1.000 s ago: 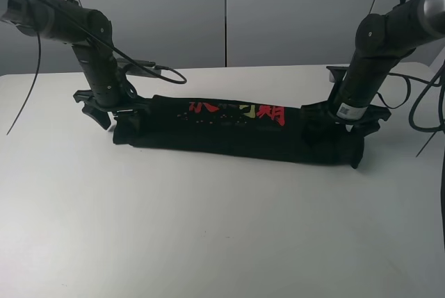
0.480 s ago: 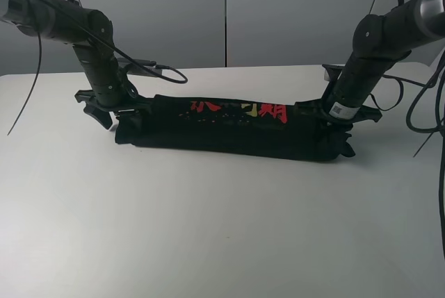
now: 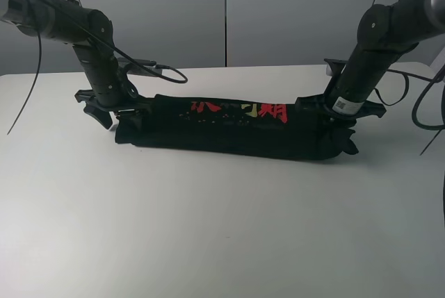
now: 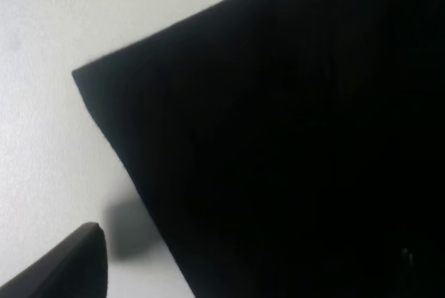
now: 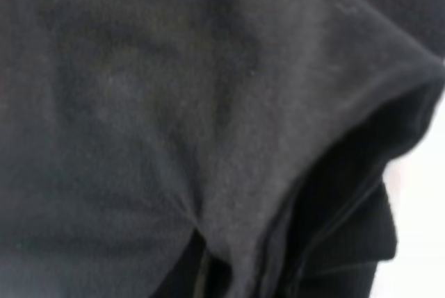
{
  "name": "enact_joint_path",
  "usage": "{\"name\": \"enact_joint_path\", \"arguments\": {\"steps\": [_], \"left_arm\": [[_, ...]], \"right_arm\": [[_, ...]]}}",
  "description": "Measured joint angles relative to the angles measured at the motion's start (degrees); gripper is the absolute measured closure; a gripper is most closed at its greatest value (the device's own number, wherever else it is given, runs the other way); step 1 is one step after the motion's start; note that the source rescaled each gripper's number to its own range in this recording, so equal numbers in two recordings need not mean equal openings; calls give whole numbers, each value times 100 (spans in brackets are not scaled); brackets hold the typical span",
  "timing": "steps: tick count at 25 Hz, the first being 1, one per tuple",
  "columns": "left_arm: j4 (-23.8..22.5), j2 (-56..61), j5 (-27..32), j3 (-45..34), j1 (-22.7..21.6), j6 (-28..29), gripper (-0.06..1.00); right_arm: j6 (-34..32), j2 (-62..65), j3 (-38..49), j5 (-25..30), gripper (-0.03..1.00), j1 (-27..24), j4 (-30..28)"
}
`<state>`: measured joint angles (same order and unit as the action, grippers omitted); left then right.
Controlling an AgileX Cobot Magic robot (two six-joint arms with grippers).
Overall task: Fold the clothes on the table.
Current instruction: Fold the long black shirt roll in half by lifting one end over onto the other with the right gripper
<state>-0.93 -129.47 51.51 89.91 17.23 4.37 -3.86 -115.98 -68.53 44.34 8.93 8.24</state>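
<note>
Lengthwise, the clothes (image 3: pixel 229 133) are stretched parallel to the white surface's (image 3: pixel 208 228) far edge, before a grey wall (image 3: pixel 278 13). The left gripper (image 3: pixel 115 114) is spread and the right gripper (image 3: pixel 338 131) is pinching the T-shirt.

T-shirt (image 3: pixel 229 135): one
Table (image 3: pixel 208 228): one
Arms: two, left arm (image 3: pixel 94 48) and right arm (image 3: pixel 372 48)
Grippers: two, left gripper (image 3: pixel 115 116) and right gripper (image 3: pixel 338 126)
Printed characters (image 3: pixel 240 110): perhaps four, fold hiding part

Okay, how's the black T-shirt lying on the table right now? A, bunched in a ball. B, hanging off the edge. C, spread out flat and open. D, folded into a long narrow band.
D: the T-shirt lies as a long narrow band across the table, its printed characters showing.
</note>
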Motion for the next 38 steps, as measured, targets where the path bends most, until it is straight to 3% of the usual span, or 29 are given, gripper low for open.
{"name": "enact_joint_path", "arguments": {"steps": [6,12,22,30,38], "left_arm": [[0,0,-9,0,0,0,-5],[0,0,-9,0,0,0,-5],[0,0,-9,0,0,0,-5],[0,0,-9,0,-2,0,-6],[0,0,-9,0,-2,0,-6]], "right_arm": [[386,239,-394,784,83,0,447],[1147,261,-1015,1254,83,0,1822],[2420,215,-1254,1555,83,0,4188],[2855,-275,-1268,1422,83,341,4900],[3417,-946,-1268,1227,83,664,6078]]}}
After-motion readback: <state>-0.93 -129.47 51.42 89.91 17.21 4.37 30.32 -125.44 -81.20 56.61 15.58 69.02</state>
